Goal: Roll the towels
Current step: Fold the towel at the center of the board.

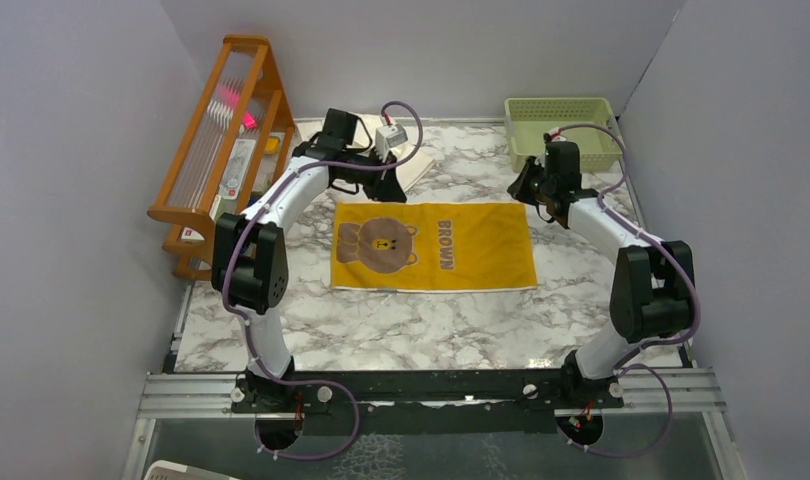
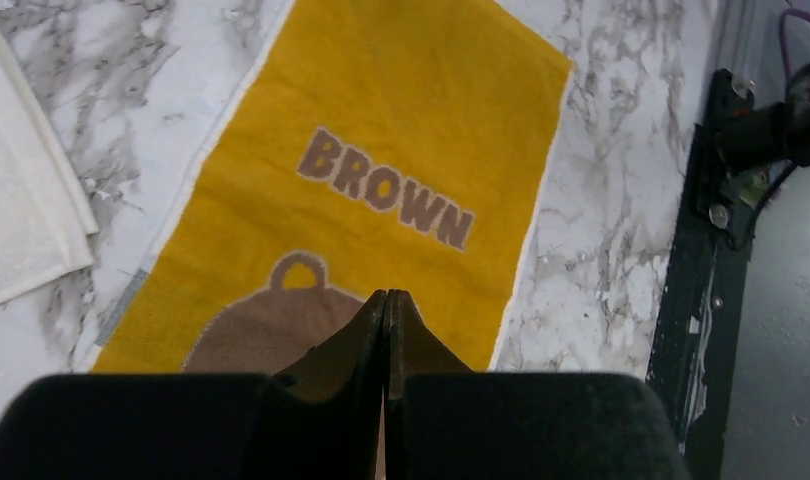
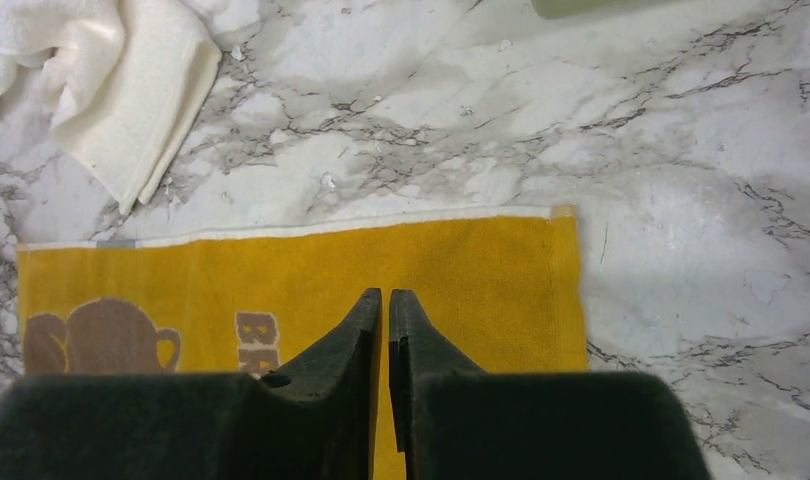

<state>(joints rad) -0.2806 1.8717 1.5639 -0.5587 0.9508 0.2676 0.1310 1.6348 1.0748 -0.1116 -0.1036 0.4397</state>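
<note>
Two towels, two arms. Yellow towel (image 1: 481, 250) with a brown bear and "BROWN" lies flat mid-bench (image 1: 381, 330), all four edges showing, bare marble along its near side and both ends. Cream towel (image 1: 416, 170) is bunched beyond its far edge, partly hidden by the left arm and cut off in both wrist views.

Left gripper (image 2: 385, 296): jaws clenched, empty. Right gripper (image 3: 380, 295): jaws clenched, empty. Both are over the yellow towel; neither touches it.

One green basket (image 1: 581, 102) in the far right corner. One wooden rack (image 1: 196, 170) at left.
</note>
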